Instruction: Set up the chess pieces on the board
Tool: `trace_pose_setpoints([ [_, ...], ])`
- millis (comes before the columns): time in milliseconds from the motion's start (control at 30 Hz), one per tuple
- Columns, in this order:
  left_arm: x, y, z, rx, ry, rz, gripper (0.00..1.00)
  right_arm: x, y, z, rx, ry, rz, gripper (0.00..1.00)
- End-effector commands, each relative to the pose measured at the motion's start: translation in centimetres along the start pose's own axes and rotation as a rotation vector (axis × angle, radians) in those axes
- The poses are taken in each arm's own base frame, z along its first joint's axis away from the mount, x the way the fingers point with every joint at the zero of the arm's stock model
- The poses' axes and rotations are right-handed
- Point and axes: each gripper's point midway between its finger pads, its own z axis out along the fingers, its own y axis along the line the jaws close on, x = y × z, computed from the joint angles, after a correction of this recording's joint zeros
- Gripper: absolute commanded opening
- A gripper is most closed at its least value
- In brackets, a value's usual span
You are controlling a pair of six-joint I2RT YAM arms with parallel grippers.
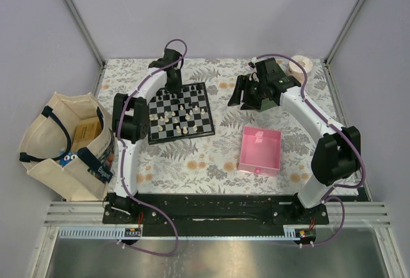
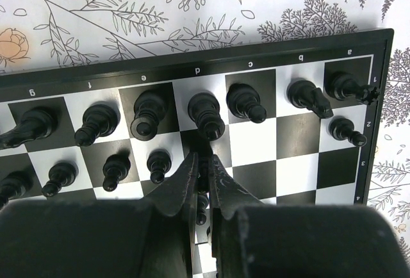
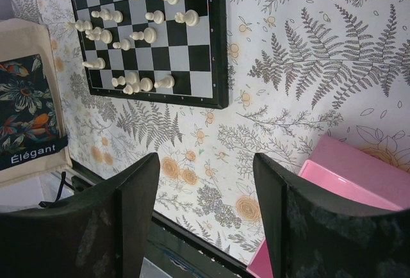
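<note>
Chess pieces (image 1: pixel 181 114): every one in view is on the board (image 1: pixel 204 102). The board lies on the floral tablecloth (image 1: pixel 218 159), left of centre, ahead of the left arm's base.

Black pieces (image 2: pixel 148 114): a back row along the board's far edge, one per square from file a across to g in the left wrist view. A row of pawns stands just in front of it, with open squares at b and c.
White pieces (image 3: pixel 147 34): a loose cluster on the near half, unevenly spaced.

Left gripper (image 2: pixel 204 163): over the black side, fingers pinched almost together on a black pawn (image 2: pixel 202 204) in the d file, just in front of the back-row piece there. Cannot tell whether the pawn's base touches the board.

Right gripper (image 3: pixel 205 188): jaws part open with nothing between them. It hangs above the cloth between the board and the pink tray (image 1: pixel 261 150).

Containers:
- Pink tray: right of the board and apart from it, only its own pink floor showing.
- Cream tote bag (image 1: pixel 57 143): left of the cloth's edge, mouth open, "Élégant" printed on its side. A tan box (image 1: pixel 86 134) sits inside. A blue item (image 1: pixel 66 159) shows at the near rim, too small to identify.

Round cream object (image 1: pixel 301 65): at the cloth's far right corner.
</note>
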Motion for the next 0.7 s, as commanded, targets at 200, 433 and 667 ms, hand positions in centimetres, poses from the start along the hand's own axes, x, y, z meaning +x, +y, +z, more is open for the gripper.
trace_pose_setpoints([
  [200,-0.80,-0.25,0.57,-0.002,-0.032,-0.015,0.11,-0.76,0.63,-1.12,-0.014,-0.024,-0.023,0.69],
  [433,-0.57,-0.32,0.94,-0.002,-0.025,-0.020,0.13,-0.75,0.66,-1.14,-0.016,-0.025,-0.024,0.69],
  [667,-1.11,-0.35,0.96,-0.005,-0.042,-0.020,0.14,-0.76,0.69,-1.04,-0.018,-0.022,-0.023,0.69],
])
